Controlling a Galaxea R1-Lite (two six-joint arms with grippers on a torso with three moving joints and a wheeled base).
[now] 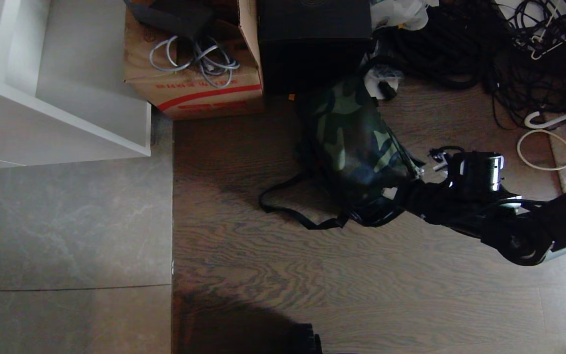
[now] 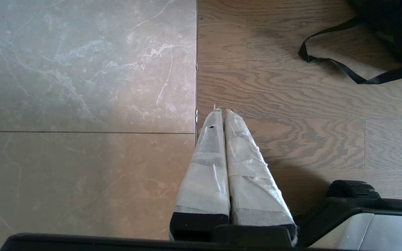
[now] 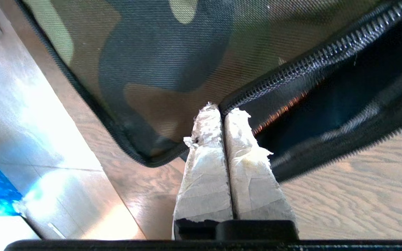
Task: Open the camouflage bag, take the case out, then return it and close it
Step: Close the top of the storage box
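- On the wood-plank floor (image 1: 361,275), in the head view, the camouflage bag (image 1: 356,142) is seen lying on its side, just in front of a tall black box (image 1: 312,39) and beside a brown cardboard box (image 1: 199,83) holding grey cables (image 1: 199,59).
- The bag's black shoulder strap (image 1: 288,209) is laid in a loop on the floor toward the tiled area (image 1: 67,221); it is also seen in the left wrist view (image 2: 333,62).
- The right gripper (image 3: 223,109) is placed at the near corner of the bag, where the zipper (image 3: 312,59) runs along the black trim; its taped fingers (image 3: 204,167) are pressed together, the tips meeting the end of the zipper track. Whether a pull tab is pinched between them cannot be told.
- A strip of reddish lining is glimpsed under the zipper edge in the right wrist view.
- The left gripper (image 2: 222,113) is held over the seam between tile and wood, well apart from the bag, with its fingers (image 2: 246,167) closed on nothing.
- The case is not seen in any view.
- A white shelf unit (image 1: 57,98) stands at the far left; tangled black cables (image 1: 509,59) lie at the far right.
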